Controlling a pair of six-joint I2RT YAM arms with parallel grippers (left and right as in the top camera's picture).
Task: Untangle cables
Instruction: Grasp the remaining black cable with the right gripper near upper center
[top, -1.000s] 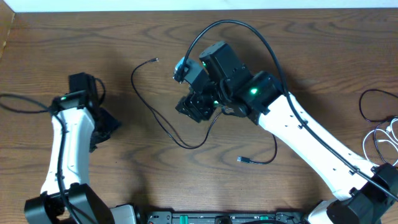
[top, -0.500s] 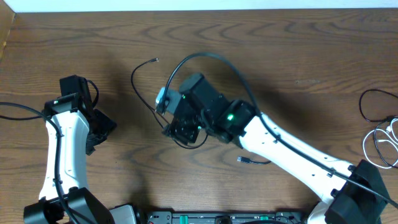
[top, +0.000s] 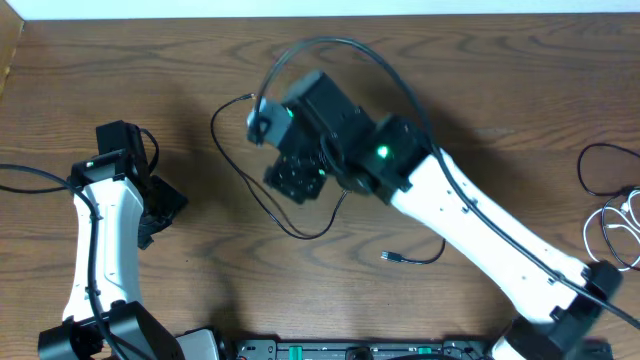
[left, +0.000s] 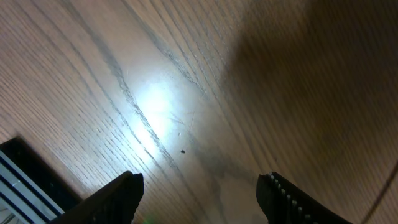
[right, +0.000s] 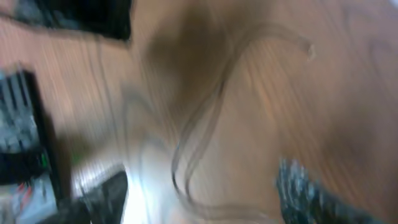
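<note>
A thin black cable (top: 232, 168) lies on the wooden table. It runs from a small plug (top: 250, 97) down in a long curve to a low bend (top: 300, 235), then passes under my right arm. Its other plug (top: 386, 257) rests nearer the front. My right gripper (top: 295, 178) hovers over the curve. In the blurred right wrist view this gripper (right: 202, 199) is open, with the cable (right: 199, 130) on the wood below its fingers. At the left, my left gripper (top: 165, 210) (left: 199, 193) is open over bare wood, away from the cable.
More cables sit at the right edge: a black loop (top: 598, 165) and a white cord (top: 612, 232). The right arm's own thick black cable (top: 330, 45) arches above its wrist. A dark rail (top: 350, 350) runs along the table's front edge.
My right gripper dipped toward the front left over the cable's bend, then came back up a little and opened wider. The left arm shifted slightly left. The cable lies much as before.
</note>
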